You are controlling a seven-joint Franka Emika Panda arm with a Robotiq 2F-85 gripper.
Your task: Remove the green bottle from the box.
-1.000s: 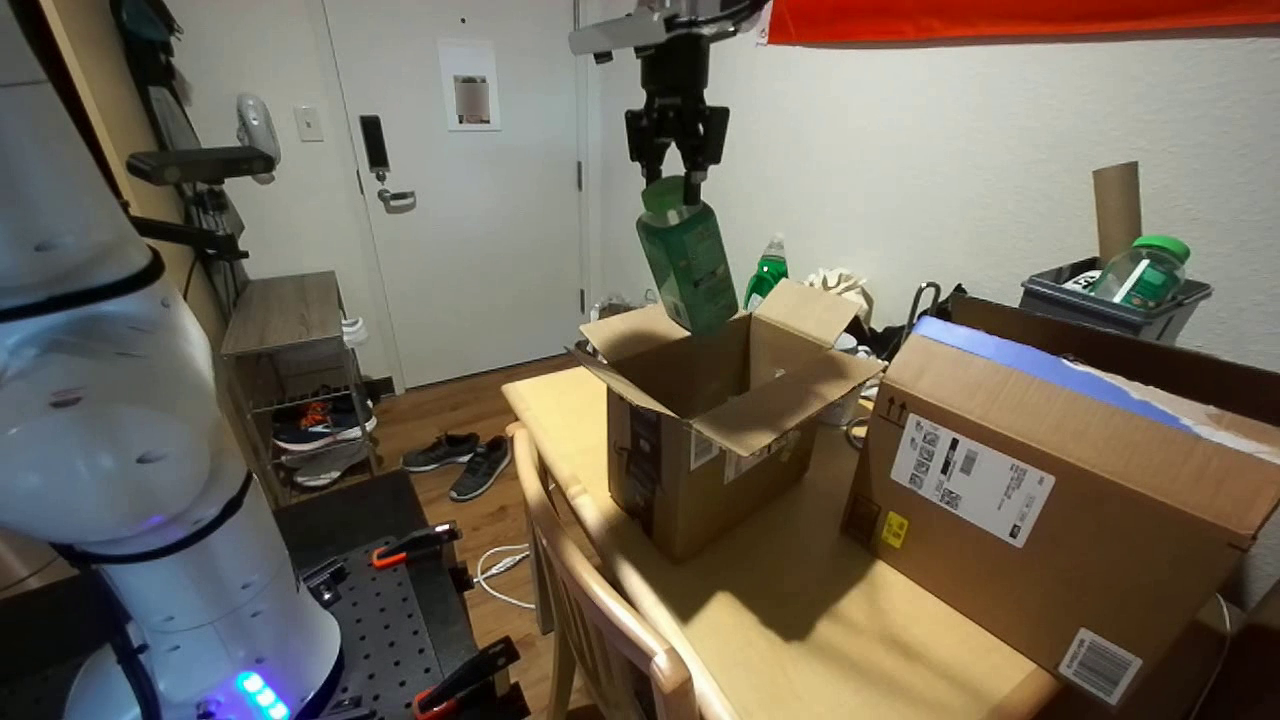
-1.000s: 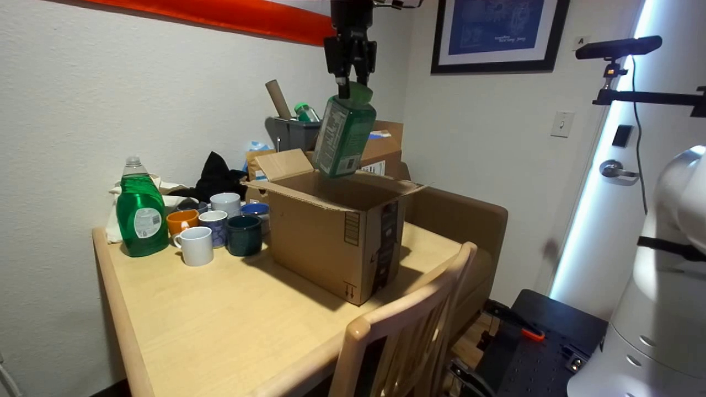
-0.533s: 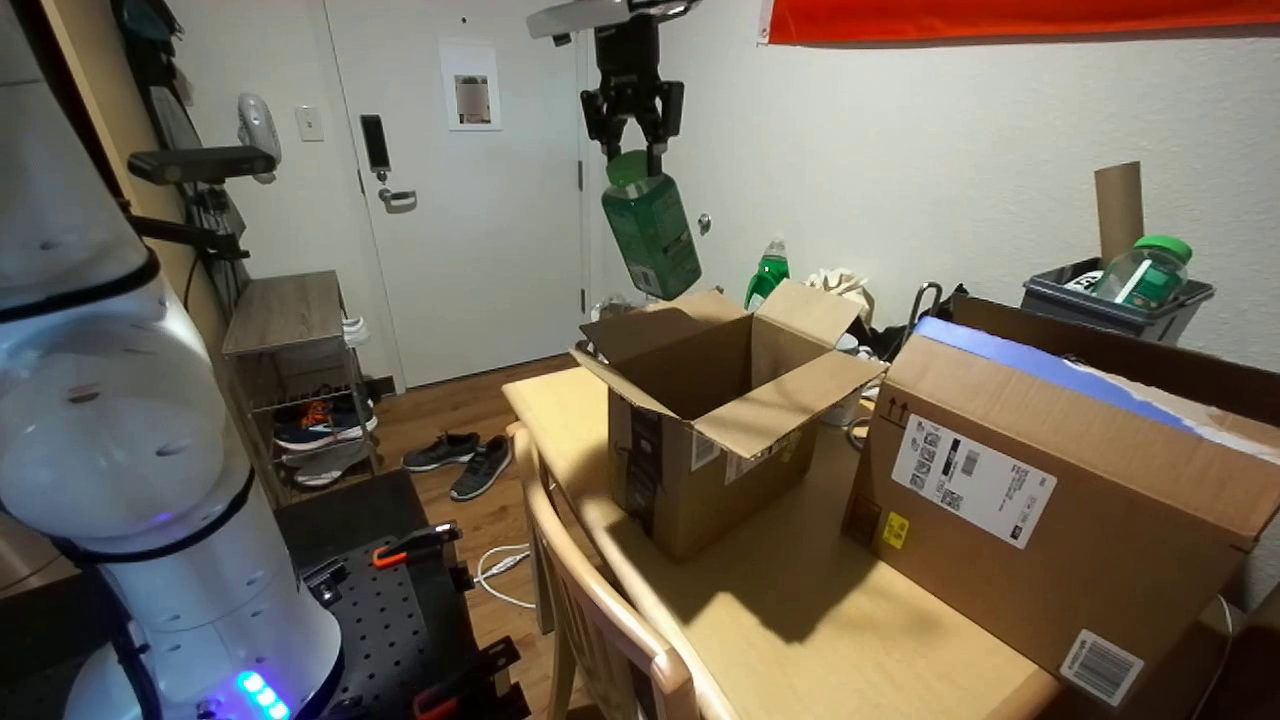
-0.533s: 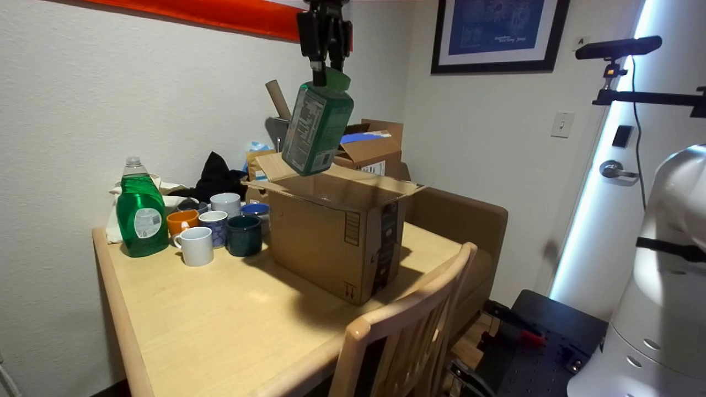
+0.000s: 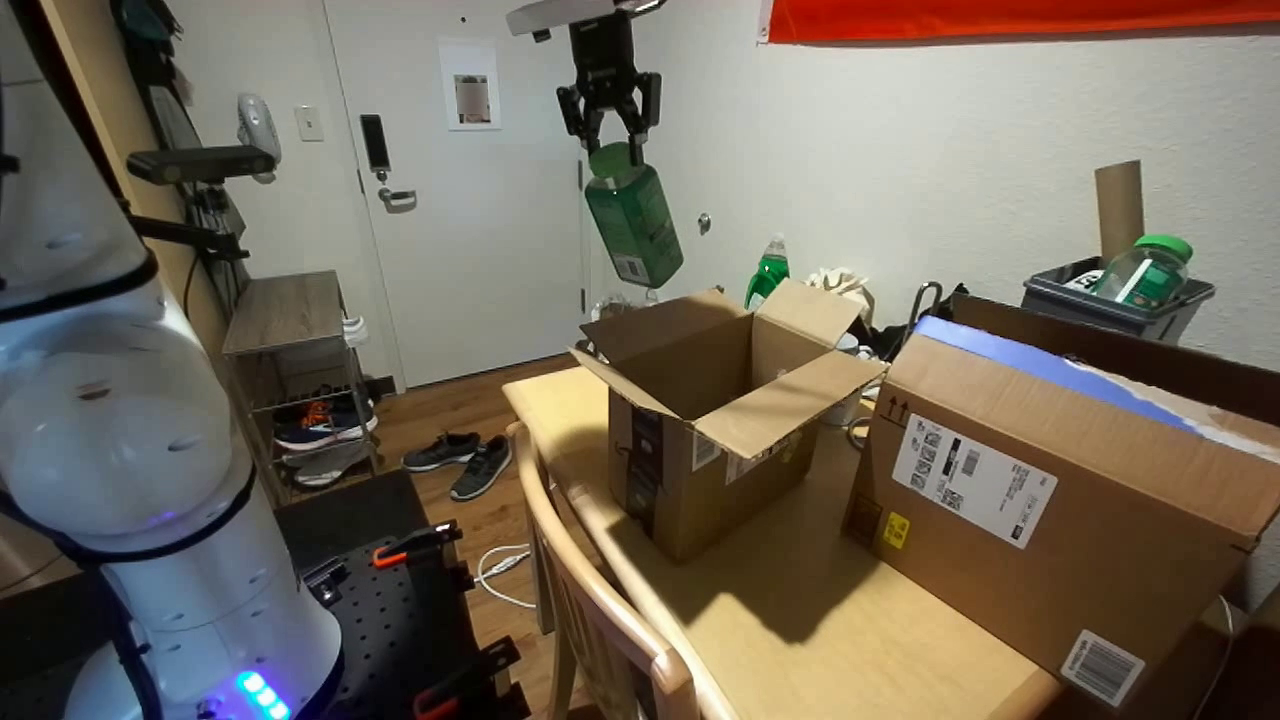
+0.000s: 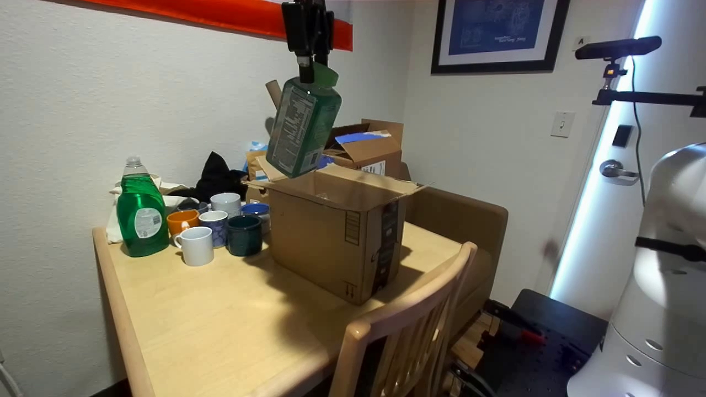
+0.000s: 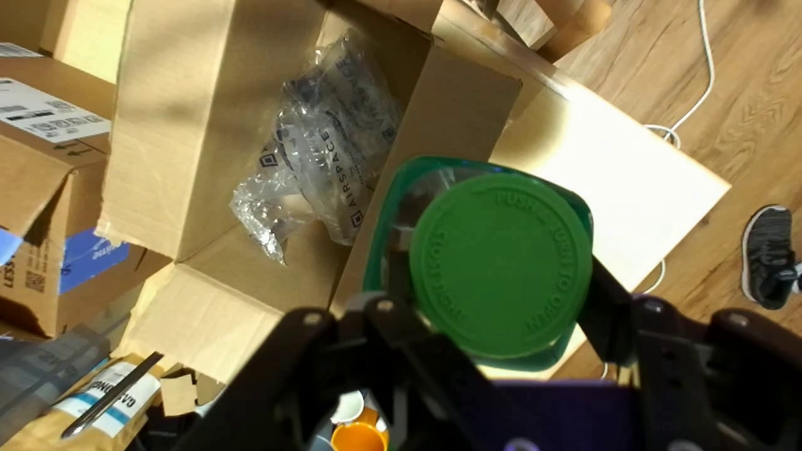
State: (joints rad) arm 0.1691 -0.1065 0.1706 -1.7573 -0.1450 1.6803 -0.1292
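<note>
- Upper middle in both exterior views: the gripper (image 5: pixel 615 152), jaws pinching the green bottle (image 5: pixel 635 225) from two sides at its top. Whether the grip bears on the cap (image 7: pixel 501 266) or the neck just under it, I can't tell.
- Bottle attitude: cap up, body tilted; touching nothing but the gripper, as far as I see.
- Box (image 5: pixel 740 495): centre of an exterior view, flaps spread. The bottle is up out of it, above rim level, near one flap (image 5: pixel 670 320); can't tell if the whole base is past that flap. Clear air-pillow packing (image 7: pixel 338 138) lies inside, upper middle of the wrist view.
- Step in hand (my judgement): lift-out done, carry to one side; set-down not yet made.
- Next move, I'd say: a little more sideways travel past the flap, then slow descent to the table (image 6: pixel 209 325), lower left in an exterior view. White mug (image 6: pixel 196 246) and soap bottle (image 6: pixel 142 215), left in the same view, want a wide berth.
- Tilt: one bottom edge would likely land first; bring upright before release.
</note>
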